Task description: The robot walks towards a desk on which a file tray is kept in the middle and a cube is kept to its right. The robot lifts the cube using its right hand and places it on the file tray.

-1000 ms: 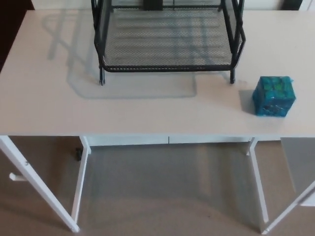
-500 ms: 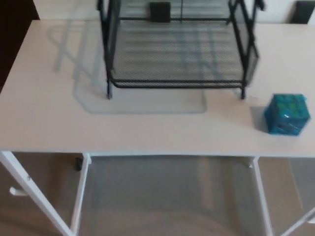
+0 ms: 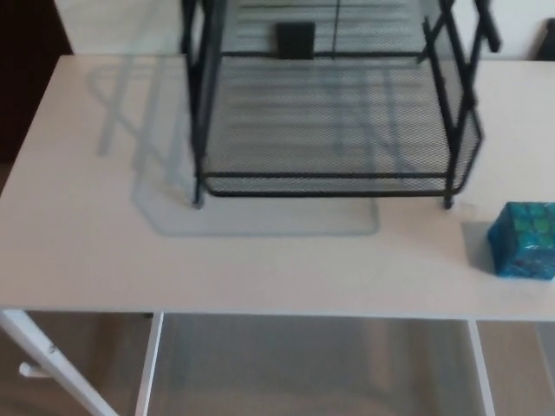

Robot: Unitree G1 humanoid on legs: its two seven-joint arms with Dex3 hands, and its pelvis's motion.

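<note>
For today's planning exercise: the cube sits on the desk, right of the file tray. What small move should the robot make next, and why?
Probably bring the right hand in toward the cube: neither hand shows, and the cube rests on the desk, apart from the file tray.

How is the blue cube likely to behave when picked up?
The cube sits flat on the desk, so it probably won't roll. Its straight edges suggest it is stiff, not floppy. It looks small beside the tray, so likely light.
</note>
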